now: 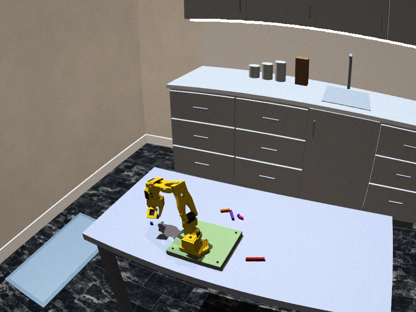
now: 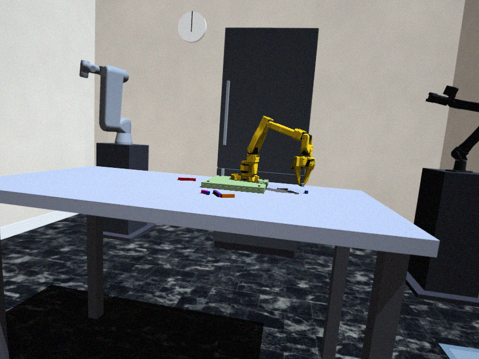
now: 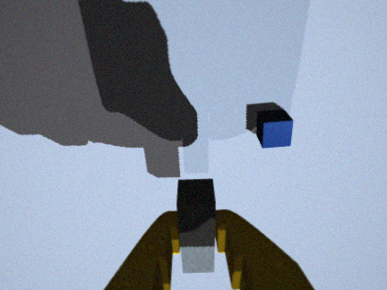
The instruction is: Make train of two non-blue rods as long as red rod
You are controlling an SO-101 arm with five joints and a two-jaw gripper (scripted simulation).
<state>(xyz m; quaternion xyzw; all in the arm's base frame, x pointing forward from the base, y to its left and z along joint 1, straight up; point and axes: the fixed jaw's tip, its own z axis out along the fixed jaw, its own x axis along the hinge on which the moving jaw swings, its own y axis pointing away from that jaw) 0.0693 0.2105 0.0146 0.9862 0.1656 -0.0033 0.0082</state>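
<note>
1. Evidently the train is still unbuilt: the orange rod [image 1: 225,210] [image 2: 228,195] lies flat on the table [image 1: 302,241] [image 2: 154,193], and the grey rod [image 2: 302,185] [image 3: 198,260] is up in the pincer [image 1: 155,216] [image 2: 302,184] [image 3: 197,233], above the table.
2. The pincer is narrow, closed on the grey rod's sides.
3. By colour, grey plus orange should match the red rod [image 1: 254,259] [image 2: 187,179]; carrying grey across, setting it down in line and letting go are left.
4. In the wrist view the grey rod's long axis runs up and down the picture, between the fingers; its tilt against the table I cannot tell.
5. Orange's long axis runs nearly left to right in the top view. Its right end is at or beside the purple rod [image 1: 231,214] [image 2: 217,193], which slants away, so the left end seems the better one to join.
</note>
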